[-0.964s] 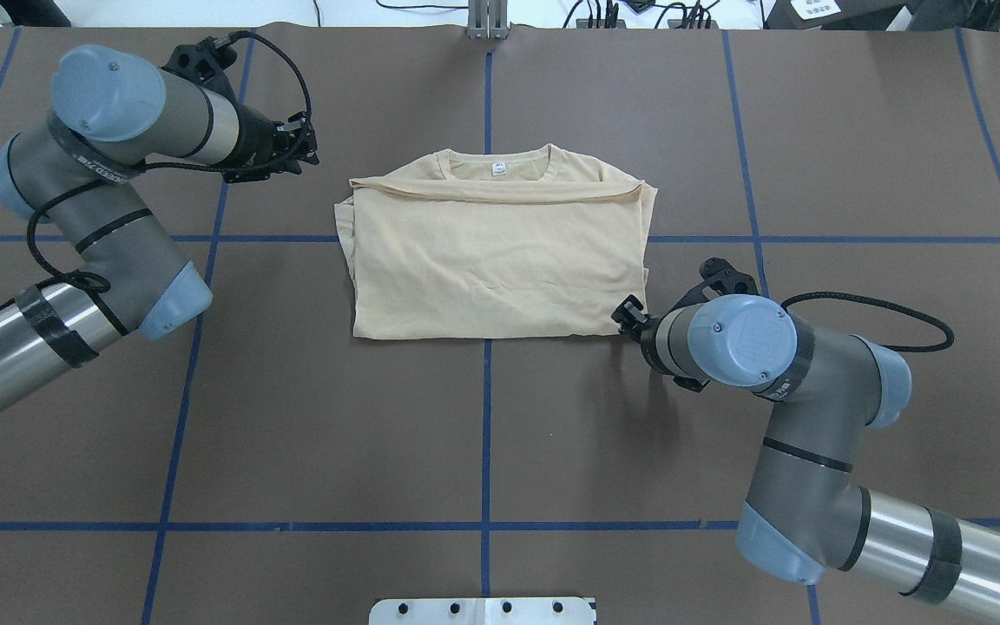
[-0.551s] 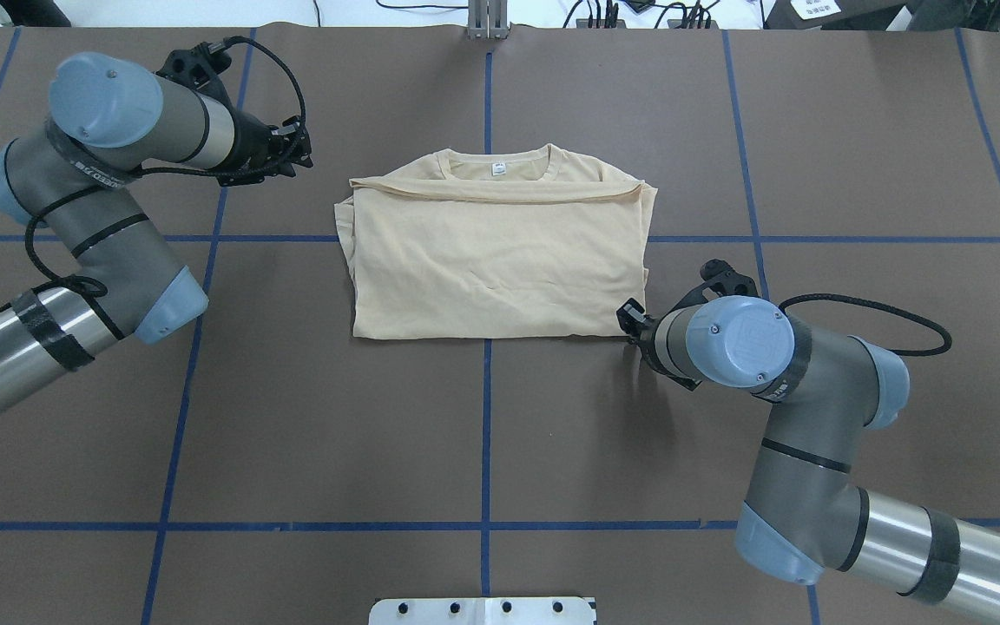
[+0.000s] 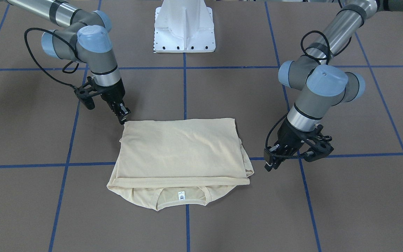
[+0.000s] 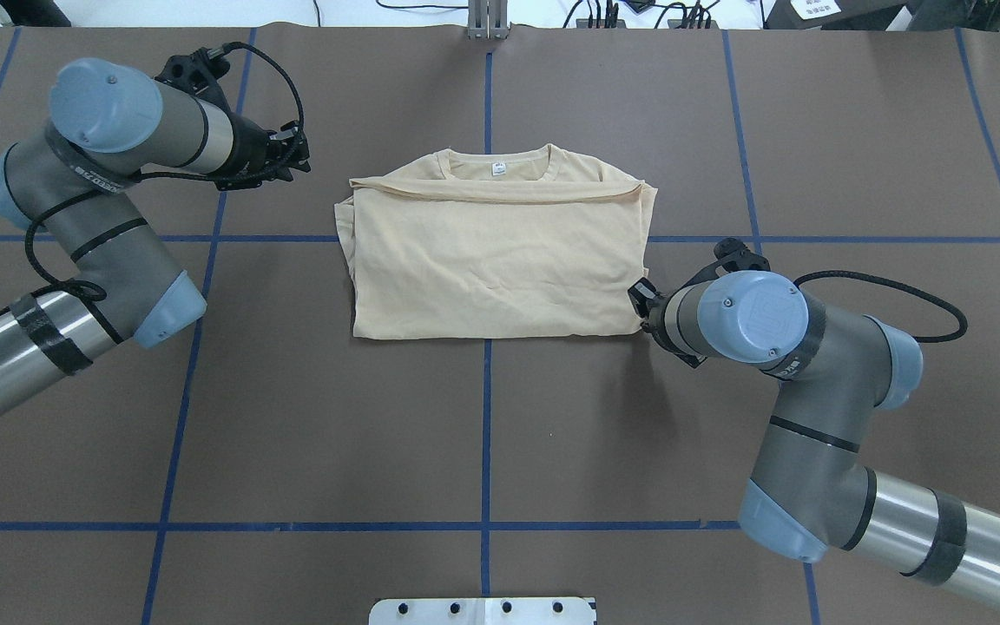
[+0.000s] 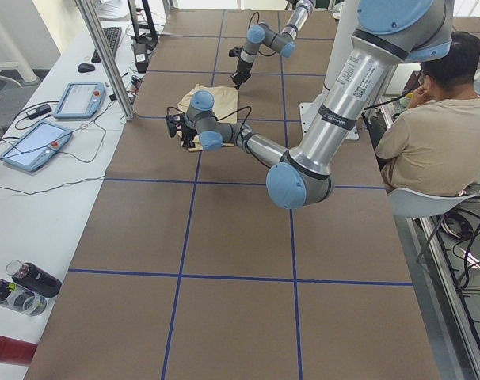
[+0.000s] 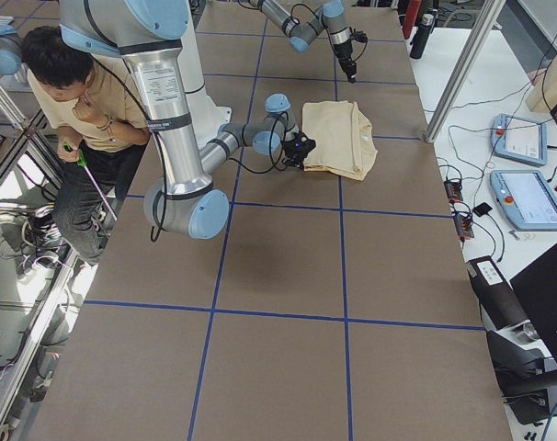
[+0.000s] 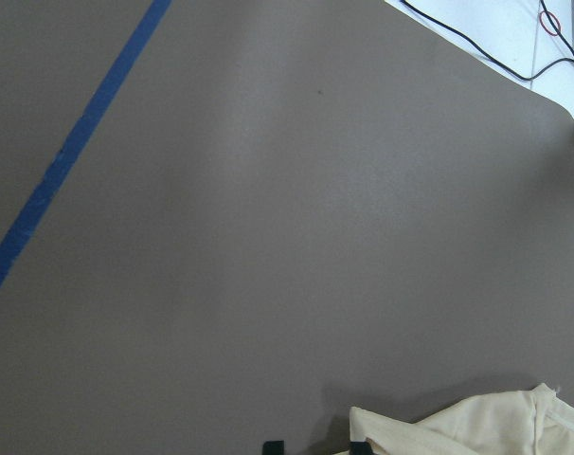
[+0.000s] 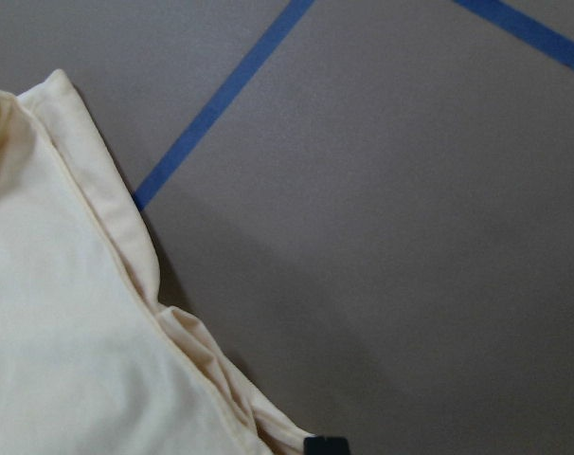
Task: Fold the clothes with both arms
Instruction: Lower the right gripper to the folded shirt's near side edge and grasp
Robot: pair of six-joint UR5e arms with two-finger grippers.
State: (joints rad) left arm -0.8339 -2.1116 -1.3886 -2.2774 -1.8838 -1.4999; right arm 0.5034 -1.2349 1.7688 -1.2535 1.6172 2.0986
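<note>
The cream-yellow shirt (image 4: 491, 260) lies folded into a rectangle at the table's middle, with no print showing. Its collar and white neck label (image 4: 496, 170) are at the far edge. It also shows in the front view (image 3: 180, 154). My left gripper (image 4: 299, 156) hovers left of the collar end, apart from the cloth. Its two tips show a gap in the left wrist view, with nothing between them. My right gripper (image 4: 637, 295) is low at the shirt's near right corner (image 3: 124, 118). It looks shut, beside the cloth edge (image 8: 202, 370).
The brown table mat carries a grid of blue tape lines (image 4: 487, 434). The white pedestal base (image 3: 184, 28) stands at the robot's side. A metal post (image 4: 487, 22) is at the far edge. A seated person (image 5: 430, 119) and control tablets (image 5: 81, 99) are beside the table.
My left gripper has barely moved. My right gripper has moved up along the shirt's right edge toward its corner. The shirt has not moved.
</note>
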